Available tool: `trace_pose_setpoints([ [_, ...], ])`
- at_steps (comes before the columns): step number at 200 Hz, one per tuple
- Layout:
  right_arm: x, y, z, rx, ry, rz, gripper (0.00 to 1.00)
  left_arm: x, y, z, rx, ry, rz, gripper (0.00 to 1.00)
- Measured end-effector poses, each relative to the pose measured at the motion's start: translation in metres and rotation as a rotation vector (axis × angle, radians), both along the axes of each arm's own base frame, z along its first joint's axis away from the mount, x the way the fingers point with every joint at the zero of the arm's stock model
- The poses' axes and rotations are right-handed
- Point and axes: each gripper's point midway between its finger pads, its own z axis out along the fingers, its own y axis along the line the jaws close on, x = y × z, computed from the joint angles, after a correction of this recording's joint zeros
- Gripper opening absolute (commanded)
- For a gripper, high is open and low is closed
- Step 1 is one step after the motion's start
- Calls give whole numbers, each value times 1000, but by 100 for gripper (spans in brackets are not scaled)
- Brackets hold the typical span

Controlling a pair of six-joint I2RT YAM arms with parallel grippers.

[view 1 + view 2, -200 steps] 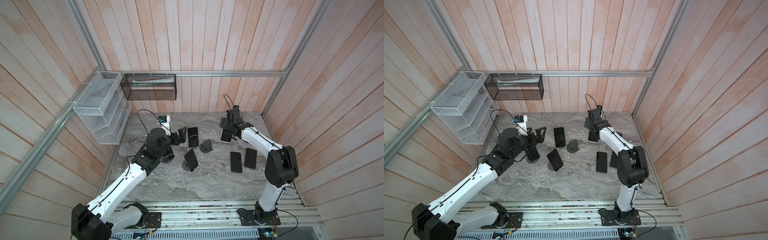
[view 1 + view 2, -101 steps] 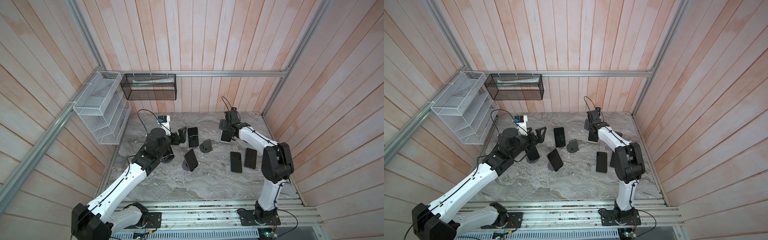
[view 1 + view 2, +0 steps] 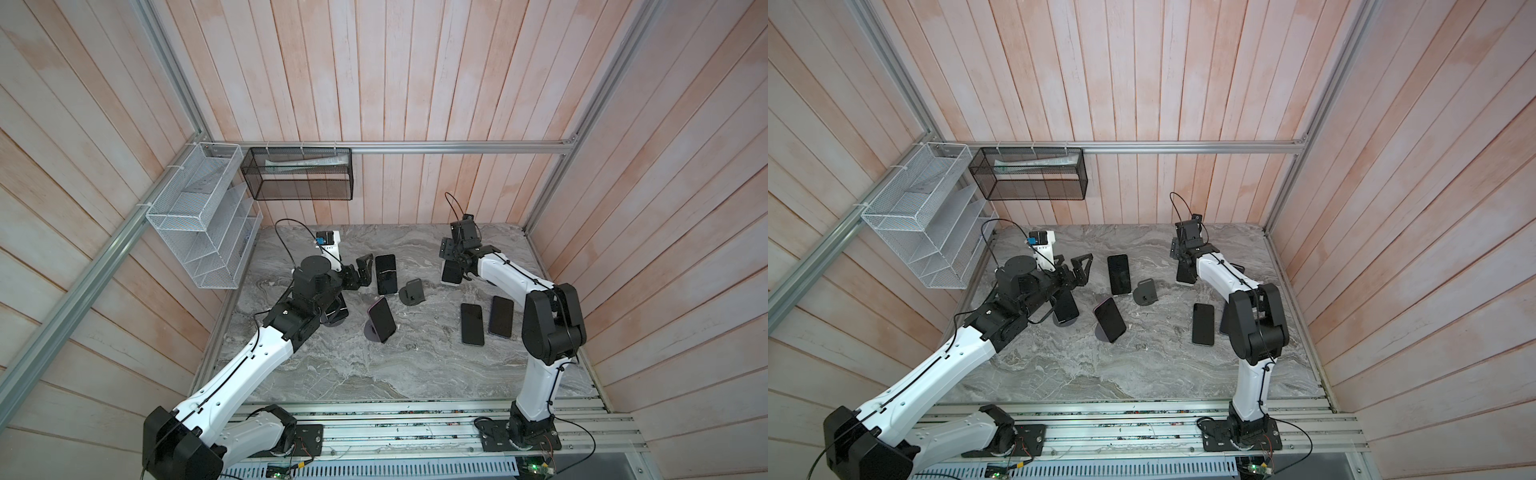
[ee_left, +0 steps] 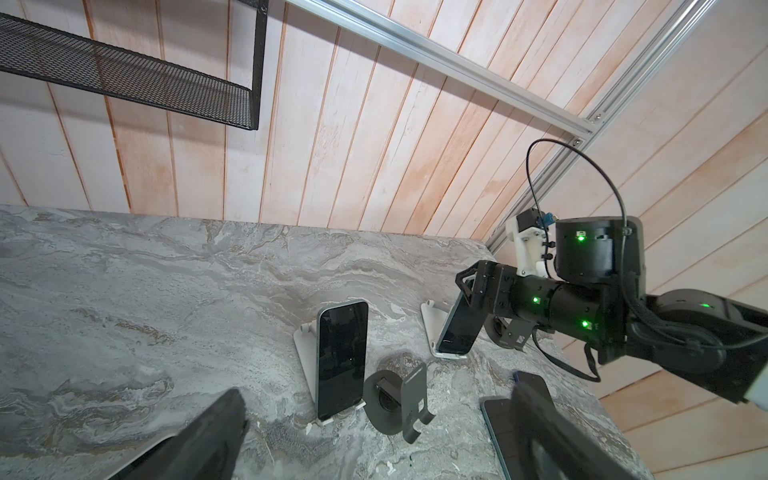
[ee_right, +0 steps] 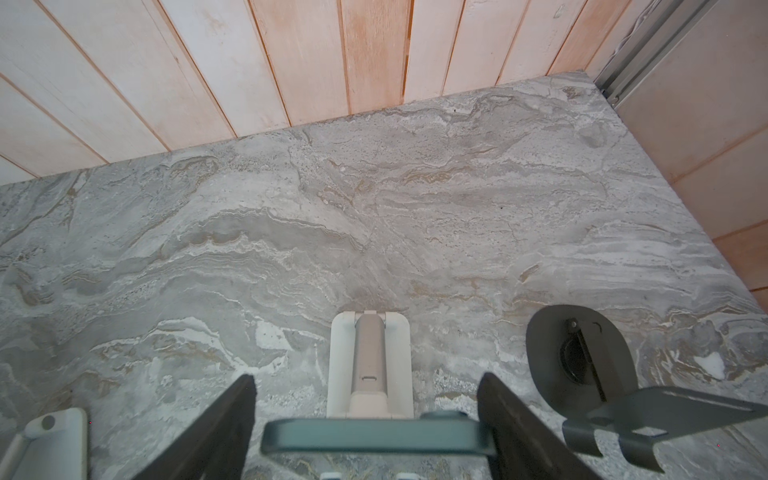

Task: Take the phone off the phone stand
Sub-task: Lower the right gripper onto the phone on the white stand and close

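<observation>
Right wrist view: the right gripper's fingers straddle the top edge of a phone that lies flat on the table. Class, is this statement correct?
Not quite. The right gripper does straddle the top edge of the phone, but the phone does not lie flat on the table. It leans propped up on a white phone stand, as the right wrist view shows.

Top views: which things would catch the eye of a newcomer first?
Many dark phones lie scattered over the marble table, with two flat phones beside the right arm. At the back, the right gripper straddles a phone leaning on a white stand, while the left gripper hangs open.
</observation>
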Motion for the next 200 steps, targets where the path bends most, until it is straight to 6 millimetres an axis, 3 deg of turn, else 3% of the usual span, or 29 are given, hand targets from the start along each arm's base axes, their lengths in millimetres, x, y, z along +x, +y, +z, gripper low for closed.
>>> trace_pose_setpoints([
  [39,1,0,-5,-3,6,-2,81,0,0,0,0,0,0,100],
  [115,2,-2,-8,-1,-8,-10,65,0,0,0,0,0,0,100],
  [200,-9,2,-1,-18,-14,18,64,0,-1,0,-1,-1,-4,100],
])
